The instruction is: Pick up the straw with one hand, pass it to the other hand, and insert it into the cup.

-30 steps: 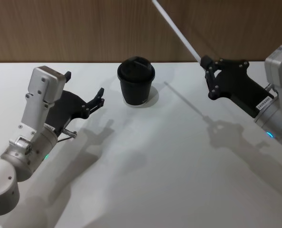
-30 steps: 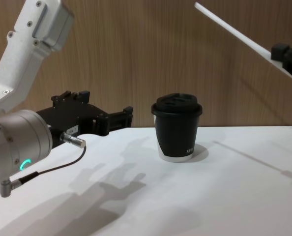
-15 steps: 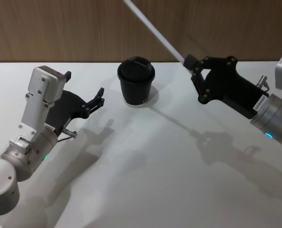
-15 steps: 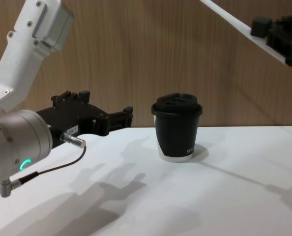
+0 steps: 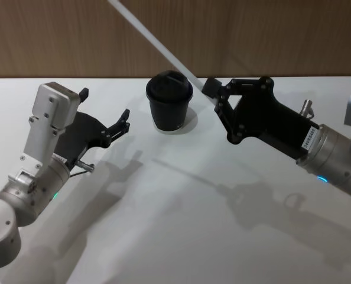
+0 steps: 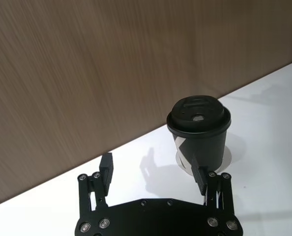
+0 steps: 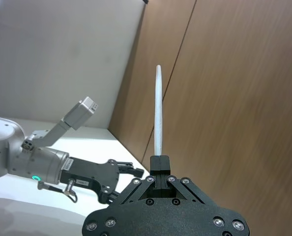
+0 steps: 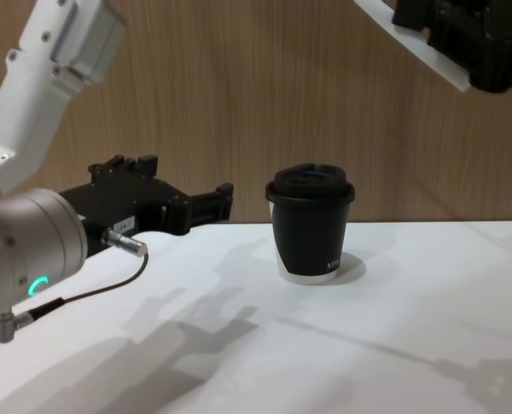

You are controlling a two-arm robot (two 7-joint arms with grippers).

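Jaws of the right gripper (image 5: 213,93) are clenched on the lower end of the straw (image 5: 158,43), which is in the air and not in the cup (image 5: 169,106). From the grip, the straw slants up and toward the robot's left. In the head view it crosses in front of the lid's right edge and runs out of the frame at the top. The right wrist view shows the straw (image 7: 158,113) standing straight out of the right gripper (image 7: 160,160), its free end bare. From the chest view the straw (image 8: 421,53) is high above the lid and to the right of the cup (image 8: 310,228), well apart from it.

The cup stands upright on the white tabletop (image 5: 181,207) with its domed lid on, between the two arms and near the wooden wall (image 5: 282,35).

On the robot's left, the left gripper (image 5: 104,105) hangs just above the tabletop with its jaws released and spread, holding nothing. It points toward the cup and stops short of it. The left wrist view shows the cup (image 6: 199,132) beyond the fingertips of the left gripper (image 6: 152,167), nearer one finger than the other.
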